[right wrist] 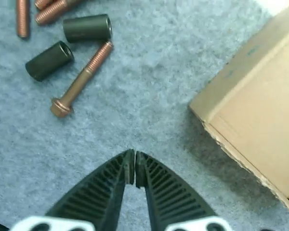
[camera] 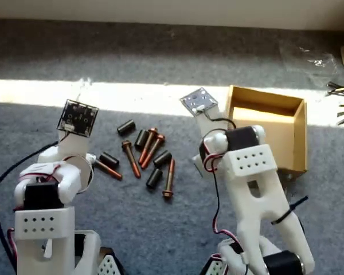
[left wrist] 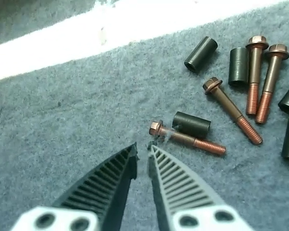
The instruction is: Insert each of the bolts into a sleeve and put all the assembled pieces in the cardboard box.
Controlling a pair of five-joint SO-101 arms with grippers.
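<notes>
We are seeing the bolts [left wrist: 188,138] gleaming as copper-toned metal, smooth on the shanks and ridged along the threads. We are finding the sleeves [left wrist: 201,54] dark and smooth, with a dull sheen. The box [right wrist: 260,110] is showing plain brown cardboard, matt and slightly fibrous at its edges. The carpet [left wrist: 62,125] is looking like grey cloth with a short, rough nap. The fingers [left wrist: 168,178] are appearing as matt black ribbed plastic, the arms [camera: 252,166] as smooth white plastic.

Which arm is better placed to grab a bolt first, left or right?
Probably left. The left claw sits just short of the head of a copper-coloured bolt beside a black cylindrical sleeve. The right claw is over bare grey carpet, nearer the cardboard box.
</notes>
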